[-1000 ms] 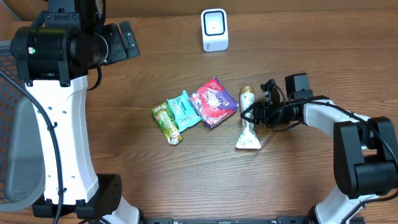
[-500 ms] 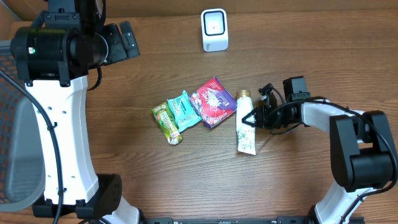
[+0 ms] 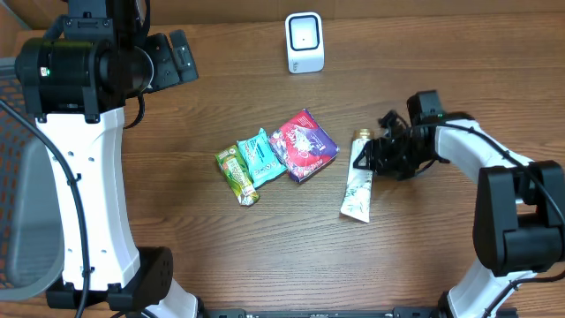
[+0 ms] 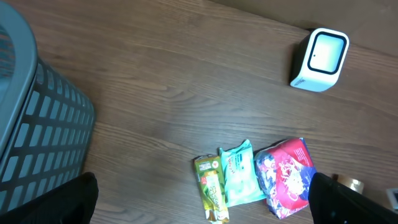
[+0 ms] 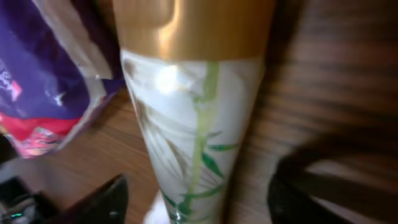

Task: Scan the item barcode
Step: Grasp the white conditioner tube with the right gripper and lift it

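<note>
Overhead first: the white tube [image 3: 356, 190] with the gold cap lies flat on the tabletop [image 3: 221, 256], cap toward 12 o'clock and crimped end toward 6, tipped just a bit. The right tool [image 3: 364, 157] sits over its upper part, coming in from 3 o'clock. You can't really judge the jaws from up here because it's all black cable and bracket. At 9 o'clock from the tube there's a little row of packets: a purple-pink one [image 3: 303, 144], then a teal one [image 3: 261, 156], then a green one [image 3: 237, 174], each touching or overlapping its neighbour. The white scanner [image 3: 305, 41] stands well apart at 12 o'clock, near the far edge. The left tool [image 3: 177, 55] hangs up around 10 o'clock, nowhere near any of it.

Left wrist view: its two dark fingers [image 4: 81, 199] poke in at the bottom corners, spread wide with nothing between them. Below are the three packets, the scanner at 2 o'clock and a grey slatted basket [image 4: 37, 124] at 9 o'clock.

Right wrist view: it's a close-up of the tube, gold cap at 12 o'clock, green bamboo print down the body. The purple-pink packet peeks in at 10 o'clock. The fingers [image 5: 106, 202] stand on either side of the tube, opened wide, with a gap showing on both sides, so they aren't gripping it.
</note>
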You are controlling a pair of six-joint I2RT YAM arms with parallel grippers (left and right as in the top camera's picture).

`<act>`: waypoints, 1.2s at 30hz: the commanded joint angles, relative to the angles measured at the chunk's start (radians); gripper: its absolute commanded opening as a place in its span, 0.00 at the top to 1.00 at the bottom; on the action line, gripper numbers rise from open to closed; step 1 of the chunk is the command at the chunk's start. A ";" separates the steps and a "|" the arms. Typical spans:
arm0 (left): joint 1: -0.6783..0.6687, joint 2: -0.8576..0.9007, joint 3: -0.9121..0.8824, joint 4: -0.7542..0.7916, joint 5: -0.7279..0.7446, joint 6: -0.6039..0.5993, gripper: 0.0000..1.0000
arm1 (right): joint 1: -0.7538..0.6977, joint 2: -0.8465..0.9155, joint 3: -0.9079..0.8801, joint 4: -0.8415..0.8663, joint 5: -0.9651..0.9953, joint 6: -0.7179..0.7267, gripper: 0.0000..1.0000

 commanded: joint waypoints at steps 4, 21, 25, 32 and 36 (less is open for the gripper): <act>0.000 -0.002 -0.002 -0.001 0.008 -0.011 0.00 | -0.004 -0.036 0.124 -0.119 0.269 0.027 0.22; 0.000 -0.002 -0.002 -0.002 0.008 -0.011 0.00 | 0.383 -0.038 0.299 -0.349 0.721 0.464 0.32; 0.000 -0.002 -0.002 -0.002 0.008 -0.011 0.01 | 0.454 -0.038 0.257 -0.348 0.811 0.543 0.27; 0.000 -0.002 -0.002 -0.002 0.008 -0.011 0.00 | 0.525 -0.036 0.209 -0.308 0.908 0.568 0.20; 0.000 -0.002 -0.002 -0.002 0.008 -0.011 0.00 | 0.547 -0.011 0.195 -0.280 0.929 0.568 0.20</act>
